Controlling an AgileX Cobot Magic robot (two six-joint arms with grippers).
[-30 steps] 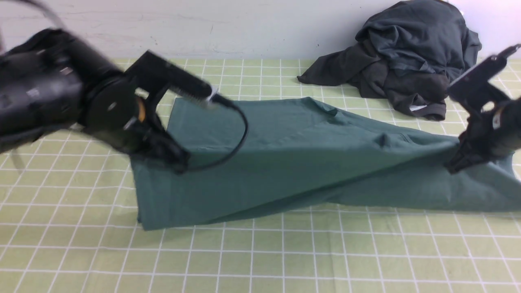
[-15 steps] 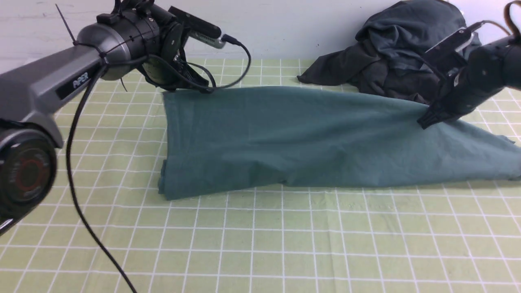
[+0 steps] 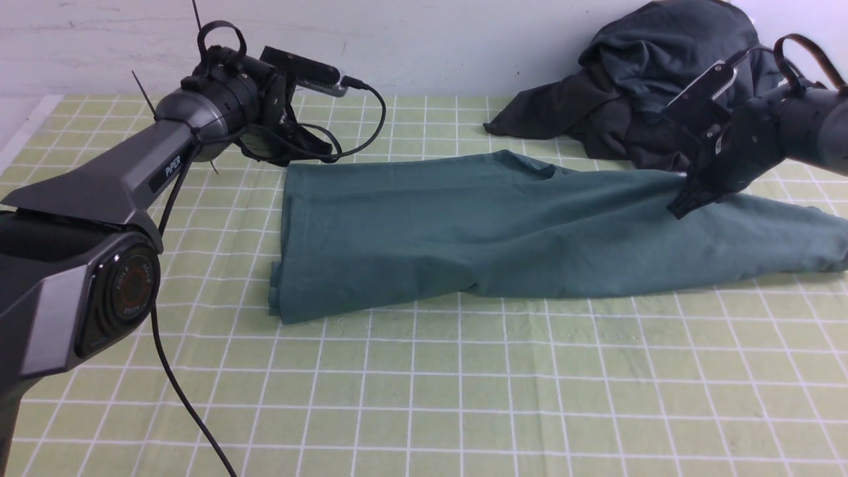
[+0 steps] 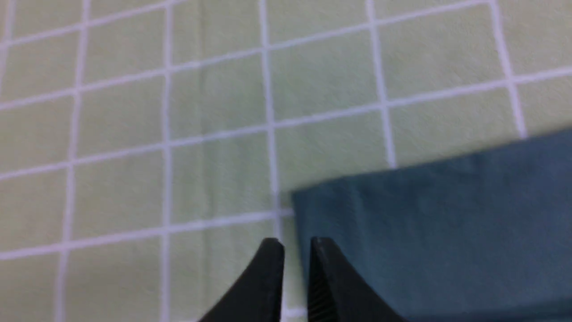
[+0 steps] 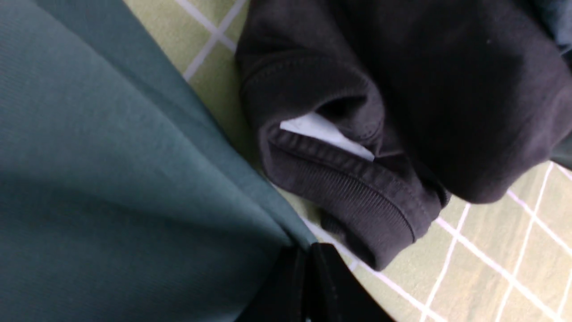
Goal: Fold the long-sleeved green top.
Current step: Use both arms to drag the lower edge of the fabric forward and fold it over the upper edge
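The green long-sleeved top [image 3: 464, 232] lies flattened across the middle of the checked bench [image 3: 424, 397], stretching from 9 o'clock to 3 o'clock. The left hand [image 3: 310, 152] is at the top's 10 o'clock corner. The right hand [image 3: 682, 202] meets its far edge toward 2 o'clock. A dark garment heap [image 3: 636, 86] sits at 1 o'clock.

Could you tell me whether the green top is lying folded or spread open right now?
Folded: the green top lies doubled on the mat, layered edges stacked at its near-left corner; the right gripper pinches its far edge.
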